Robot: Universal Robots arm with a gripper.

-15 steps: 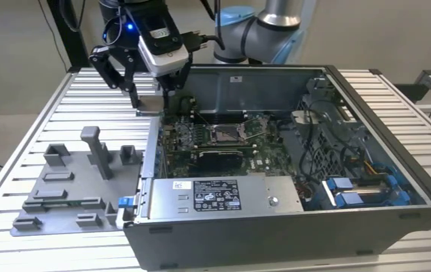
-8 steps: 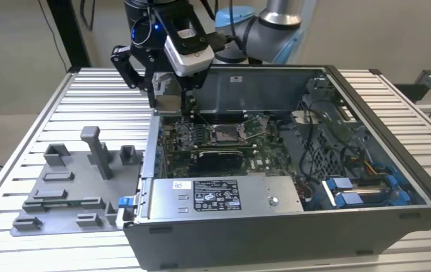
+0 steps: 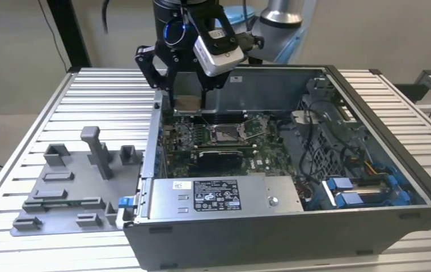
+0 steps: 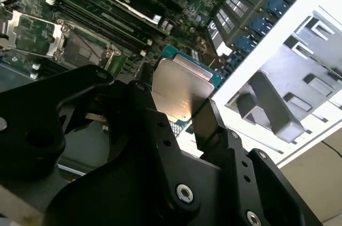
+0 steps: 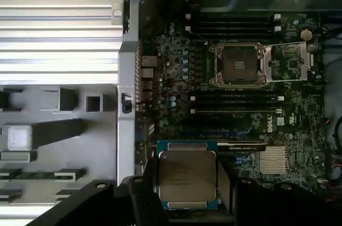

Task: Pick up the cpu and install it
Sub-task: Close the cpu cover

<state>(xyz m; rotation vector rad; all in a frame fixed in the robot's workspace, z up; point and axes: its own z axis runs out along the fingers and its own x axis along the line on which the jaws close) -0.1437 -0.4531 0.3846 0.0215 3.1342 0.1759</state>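
Note:
My gripper (image 3: 188,97) is shut on the cpu (image 3: 188,102), a flat square chip with a pale metal top. It hangs above the back corner of the open computer case (image 3: 382,224), toward the exterior view's left. In both wrist views the black fingers (image 5: 225,179) clamp the cpu (image 5: 187,175) by two opposite edges, its silver top (image 4: 179,84) facing the cameras. The open socket (image 3: 227,133) on the motherboard lies lower and toward the exterior view's right of the chip. Its frame (image 5: 239,65) is swung open, with the load plate (image 4: 32,33) folded aside.
A grey fixture plate (image 3: 72,187) with upright blocks lies on the slatted table at the exterior view's left of the case. Inside the case are memory slots (image 5: 235,103), a power supply (image 3: 215,195), cables and blue drive clips (image 3: 351,190).

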